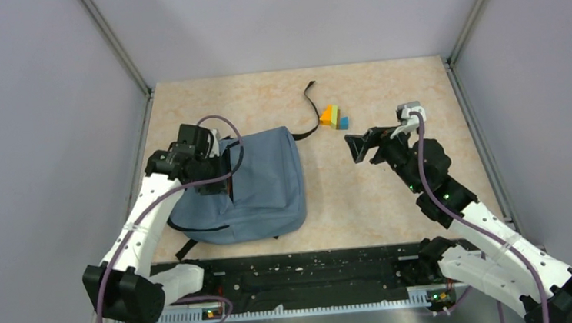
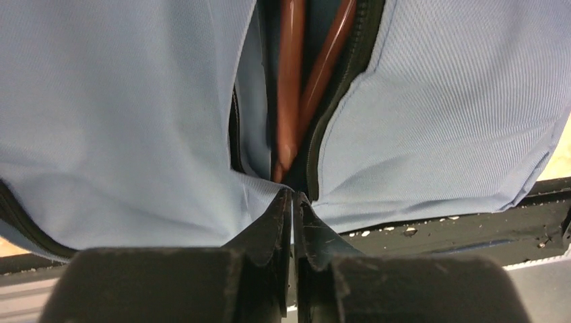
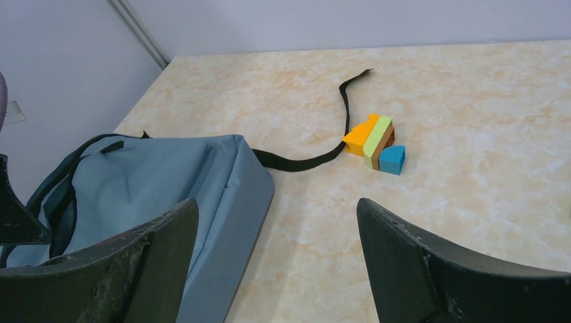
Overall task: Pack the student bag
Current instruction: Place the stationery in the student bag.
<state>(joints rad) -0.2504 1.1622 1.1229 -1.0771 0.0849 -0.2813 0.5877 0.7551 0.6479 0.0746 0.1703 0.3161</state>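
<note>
Table [image 1: 393,191]: beige marbled top. Plain grey walls [image 1: 295,22] on three sides, metal posts in the far corners. Black rail [image 1: 307,272] along the near edge with both arm bases on it.

Counts:
- 1 bag [image 1: 262,186]: dusty blue, lying flat on the left half of the table, its near edge close to the rail.
- 1 loose black strap [image 1: 312,105]: it runs from the bag's far right corner, passes just beside the blocks and curls toward the far wall.
- 1 clump of blocks [image 1: 334,117]: 4 colours stuck together (orange, green, brown, blue), far centre, apart from the bag body.
- 2 arms, 2 grippers.

Left gripper [image 1: 222,169]: over the bag's left side. On its wrist camera the fingers [image 2: 269,229] are pressed almost together, tips [image 2: 293,195] nipping the bag [image 2: 438,101] cloth at the end of the open zipper [image 2: 313,155], with creases bunching toward the tips. 2 reddish-brown long shapes [image 2: 289,81] show inside the opening; I cannot tell what they are.

Right gripper [image 1: 354,148]: above bare table just right of the blocks, pointing left. Jaws spread wide with nothing between them [image 3: 276,202]. Its camera looks past them at the blocks [image 3: 376,145], strap [image 3: 316,158] and bag [image 3: 155,175].
</note>
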